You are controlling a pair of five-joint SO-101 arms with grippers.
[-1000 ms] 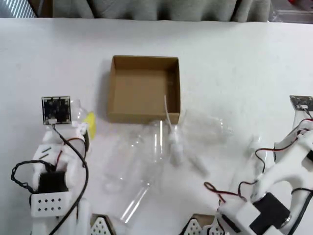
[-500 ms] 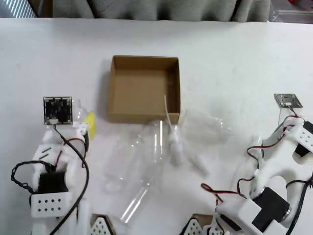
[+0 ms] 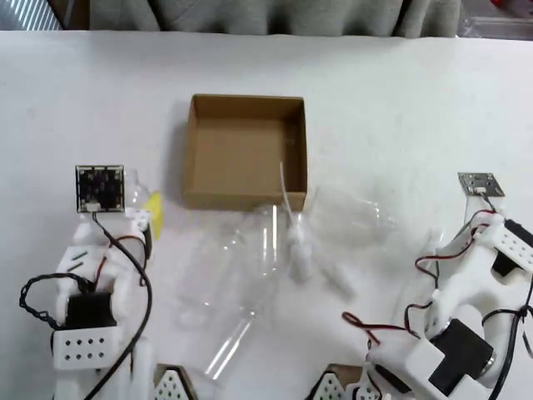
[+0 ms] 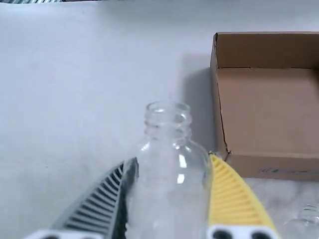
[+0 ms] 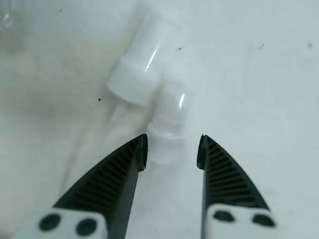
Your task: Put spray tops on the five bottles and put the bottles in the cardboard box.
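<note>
My left gripper (image 4: 172,162) is shut on a clear bottle (image 4: 168,149) with an open neck, held between a grey finger (image 4: 112,196) and a yellow finger (image 4: 229,196). In the high view this bottle (image 3: 133,193) is left of the cardboard box (image 3: 204,150), which has nothing in it. My right gripper (image 5: 171,149) stands open just above the table. Between and just beyond its black fingertips lies a small white and clear spray top (image 5: 169,122). A second spray top (image 5: 142,64) with a thin tube lies beside it. The right arm (image 3: 475,275) is at the table's right.
Several clear bottles (image 3: 250,250) lie on their sides in front of the box, one (image 3: 350,218) toward the right. White spray tops (image 3: 300,254) lie among them. The box's near wall (image 4: 269,164) is close to the held bottle.
The right arm has swung left and its wrist has come lower over the table. The left arm has barely shifted, with the bottle still in its grip.
</note>
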